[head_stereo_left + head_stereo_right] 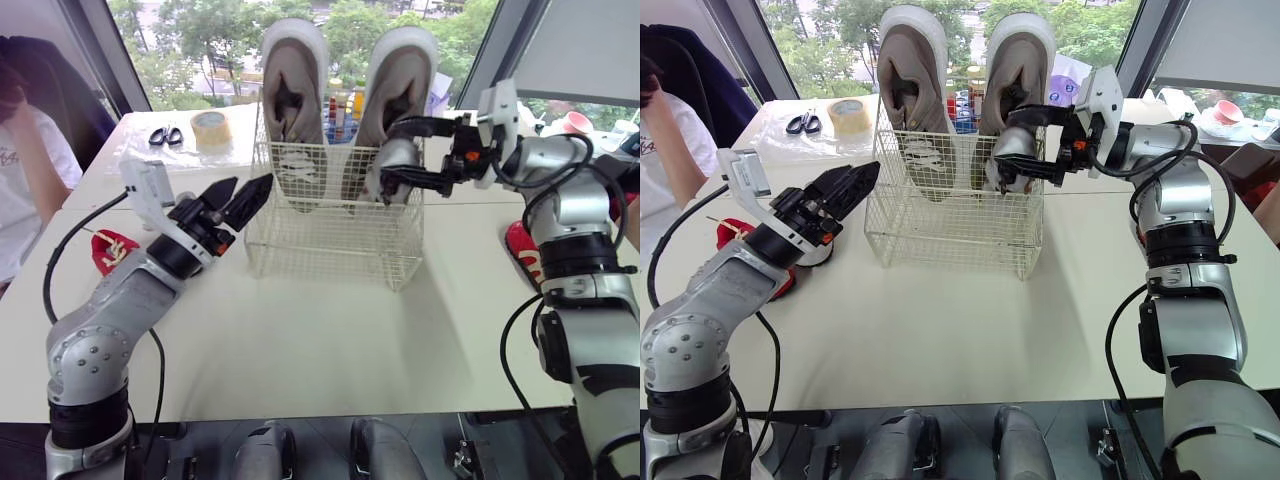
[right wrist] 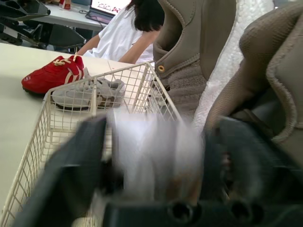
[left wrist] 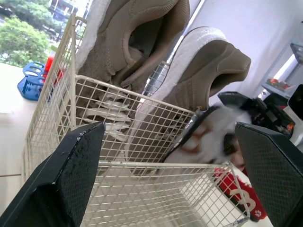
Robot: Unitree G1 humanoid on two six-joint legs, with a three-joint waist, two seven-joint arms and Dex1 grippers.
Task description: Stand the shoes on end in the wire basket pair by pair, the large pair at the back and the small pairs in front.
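Note:
A white wire basket (image 1: 330,245) stands mid-table. Two large tan shoes (image 1: 293,75) (image 1: 400,80) stand on end along its back. My right gripper (image 1: 405,155) is opening to let go of a small grey-and-white shoe (image 1: 1012,150), over the basket's front right corner; the shoe looks blurred in the right wrist view. My left gripper (image 1: 240,192) is open and holds nothing, just off the basket's left side, with its fingers (image 3: 71,175) framing the basket. A small red shoe (image 2: 54,73) and a small grey shoe (image 2: 90,94) lie on the table to the basket's left.
Another red shoe (image 1: 522,252) lies on the table by my right arm. Scissors (image 1: 166,136) and a tape roll (image 1: 211,128) sit at the back left. A person in white (image 1: 25,170) sits at the table's left edge. Bottles (image 1: 342,115) stand behind the basket.

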